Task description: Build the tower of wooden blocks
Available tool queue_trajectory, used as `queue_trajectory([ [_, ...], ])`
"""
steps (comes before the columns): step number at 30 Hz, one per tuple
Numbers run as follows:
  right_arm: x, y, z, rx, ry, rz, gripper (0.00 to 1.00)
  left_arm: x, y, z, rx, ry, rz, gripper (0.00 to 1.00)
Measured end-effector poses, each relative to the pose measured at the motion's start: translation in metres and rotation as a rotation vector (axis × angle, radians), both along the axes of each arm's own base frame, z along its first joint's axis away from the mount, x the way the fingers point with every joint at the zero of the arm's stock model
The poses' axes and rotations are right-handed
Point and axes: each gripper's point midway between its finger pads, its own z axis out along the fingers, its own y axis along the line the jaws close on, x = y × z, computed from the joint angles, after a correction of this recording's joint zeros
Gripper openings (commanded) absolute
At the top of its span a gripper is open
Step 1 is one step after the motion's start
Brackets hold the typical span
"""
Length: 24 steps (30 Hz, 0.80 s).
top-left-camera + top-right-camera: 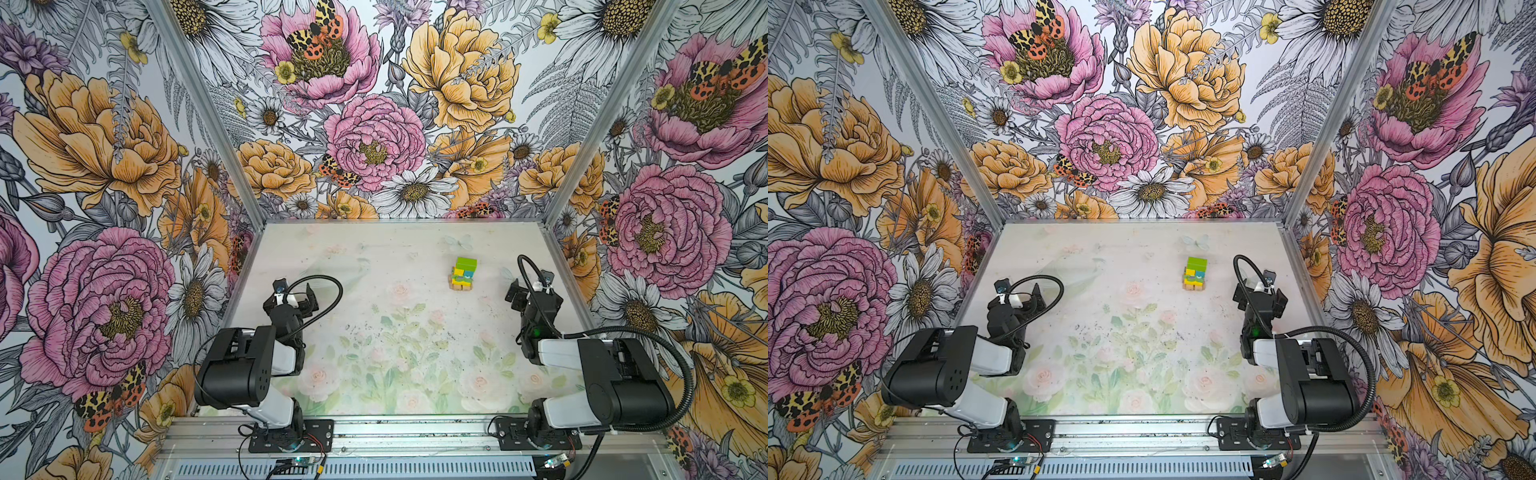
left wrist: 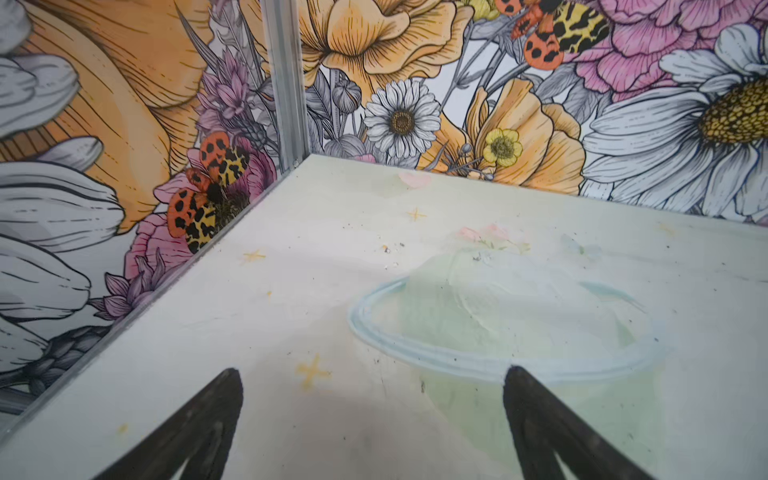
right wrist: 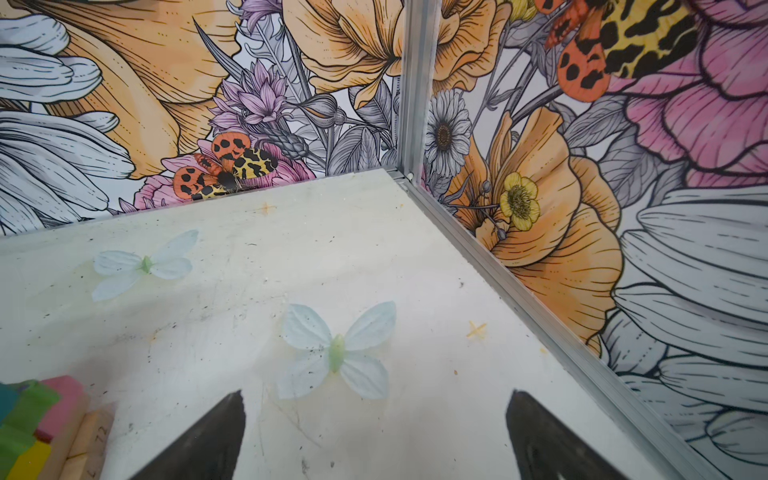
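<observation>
The tower (image 1: 463, 275) (image 1: 1195, 275) stands on the table, right of centre and toward the back, in both top views. Plain tan bars form its base, yellow, teal and pink wood blocks sit above them, and a lime-green block (image 1: 466, 263) is on top. The right wrist view catches only its pink, green and yellow corner (image 3: 45, 411) at the frame edge. My right gripper (image 1: 534, 296) (image 3: 376, 392) hovers open and empty to the right of the tower, apart from it. My left gripper (image 1: 291, 299) (image 2: 372, 370) hangs open and empty near the left wall, far from the tower.
The table (image 1: 374, 345) carries a pale floral print with butterflies and dark specks. Flowered walls with aluminium corner posts (image 1: 257, 208) close the left, back and right sides. Both arm bases sit on the front rail (image 1: 415, 432).
</observation>
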Motion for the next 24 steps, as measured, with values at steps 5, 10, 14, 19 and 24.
queue_trajectory([
  [5, 0.006, 0.008, 0.0, -0.001, -0.001, 0.05, 1.0, 0.012, -0.008, 0.016, -0.006, -0.052, -0.049, 0.99],
  [10, 0.016, 0.014, -0.015, -0.012, 0.043, 0.091, 1.0, 0.03, -0.01, 0.028, -0.008, -0.054, -0.067, 0.99],
  [14, 0.018, 0.015, -0.012, -0.014, 0.037, 0.102, 1.0, 0.036, -0.011, 0.028, -0.009, -0.034, -0.078, 0.99],
  [19, 0.019, 0.017, -0.012, -0.016, 0.035, 0.107, 1.0, 0.035, -0.015, 0.017, -0.011, 0.01, -0.085, 0.99],
  [24, 0.02, 0.02, -0.011, -0.025, 0.036, 0.116, 1.0, 0.035, -0.019, 0.013, -0.011, 0.029, -0.095, 0.99],
])
